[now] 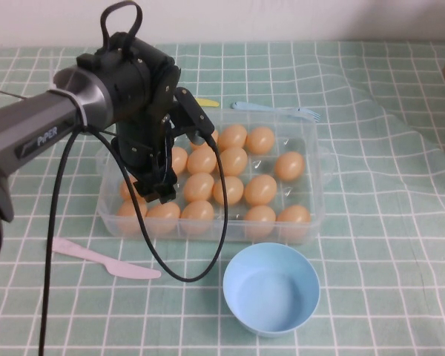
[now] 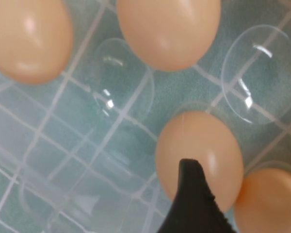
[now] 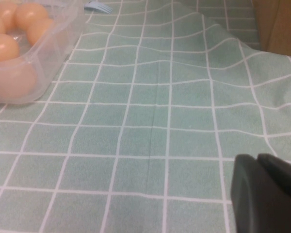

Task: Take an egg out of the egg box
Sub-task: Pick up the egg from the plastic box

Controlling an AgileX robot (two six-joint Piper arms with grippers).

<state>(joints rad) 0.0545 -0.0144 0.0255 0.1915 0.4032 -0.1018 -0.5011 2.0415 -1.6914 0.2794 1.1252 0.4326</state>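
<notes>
Starting at your left, a pink plastic knife (image 1: pixel 104 259) lies flat on the checked green cloth (image 1: pixel 386 245), near the front left corner of the egg box (image 1: pixel 320 172). Your left gripper (image 1: pixel 179 159) hangs low over the left half of the box with its jaws spread wide, and its body hides several eggs there. From the left wrist you see only one black fingertip (image 2: pixel 196 194), overlapping the egg (image 2: pixel 194 145) beneath it; you cannot tell whether they touch. That egg sits in the box with others close beside it and clear, unfilled dimples nearby. Just in front of the box stands a pale blue bowl (image 1: pixel 271 288); behind it, a blue fork (image 1: pixel 274 109) and a partly hidden yellow utensil (image 1: pixel 208 102). Your right gripper (image 3: pixel 266 194) shows only as a dark, cut-off part above bare cloth, right of the box; its jaws are shut on nothing.
</notes>
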